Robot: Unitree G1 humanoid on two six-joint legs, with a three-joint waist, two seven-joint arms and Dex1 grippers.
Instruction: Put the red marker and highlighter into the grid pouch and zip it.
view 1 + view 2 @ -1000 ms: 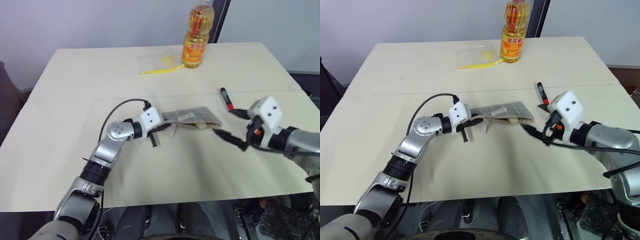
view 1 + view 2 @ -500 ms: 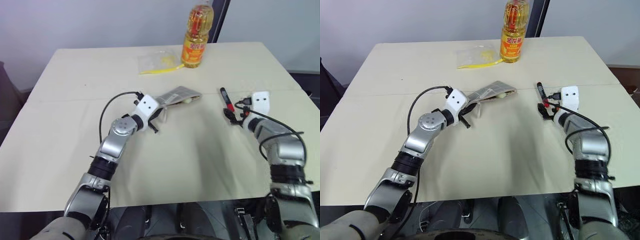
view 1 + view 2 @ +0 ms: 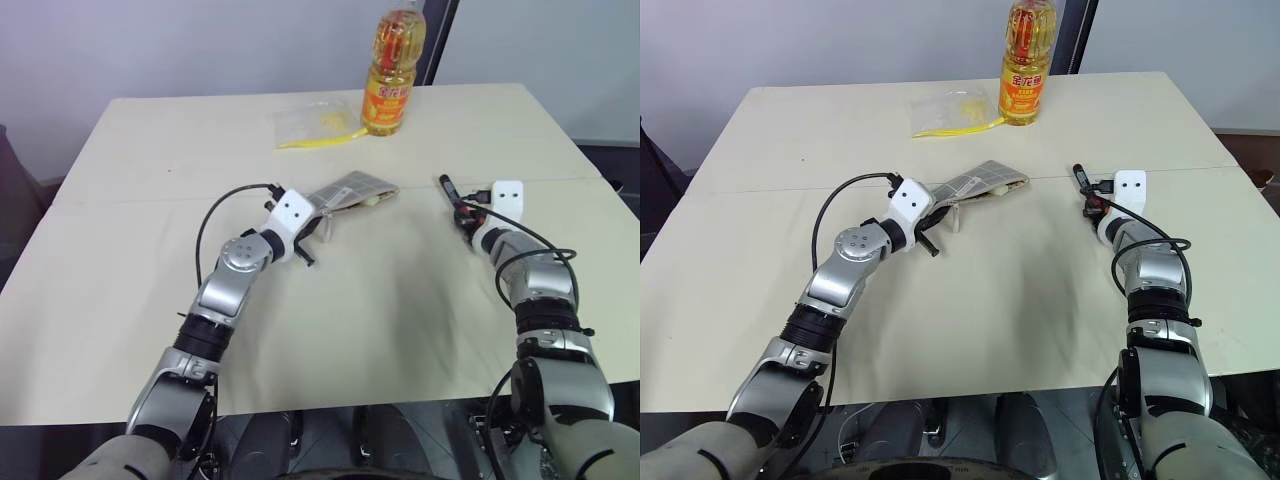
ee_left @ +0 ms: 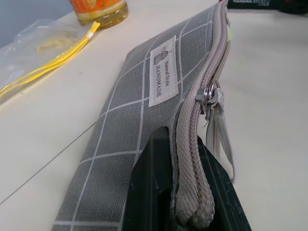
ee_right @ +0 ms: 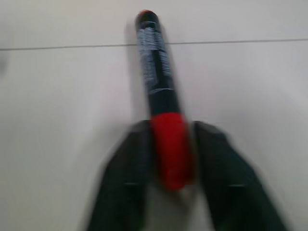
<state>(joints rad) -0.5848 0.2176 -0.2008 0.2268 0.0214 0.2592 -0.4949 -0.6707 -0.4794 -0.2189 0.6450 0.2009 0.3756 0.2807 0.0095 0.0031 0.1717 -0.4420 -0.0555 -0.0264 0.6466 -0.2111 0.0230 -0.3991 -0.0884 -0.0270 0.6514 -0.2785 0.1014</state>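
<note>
The grid pouch [image 3: 352, 187] lies mid-table, grey with white lines and a small white label [image 4: 163, 72]. My left gripper [image 4: 175, 202] is shut on its near zipper edge, just behind the zipper pull [image 4: 208, 94]. The highlighter [image 3: 373, 200] shows as a pale yellow tip at the pouch's open far end. To the right, the red marker [image 3: 451, 194] lies flat on the table, black barrel pointing away. My right gripper [image 5: 171, 168] is still closing its fingers [image 5: 127, 168] around the marker's red end [image 5: 169, 144].
A bottle of yellow oil [image 3: 392, 72] stands at the back of the table. A clear plastic bag with yellow contents [image 3: 315, 124] lies to its left. The cream table [image 3: 400, 320] has a seam across its middle, and its right edge is close to my right arm.
My right gripper left the pouch's mouth, reached forward and right to the marker, and is closing from wide open around its red end. The left gripper swung the pouch farther back on the table.
</note>
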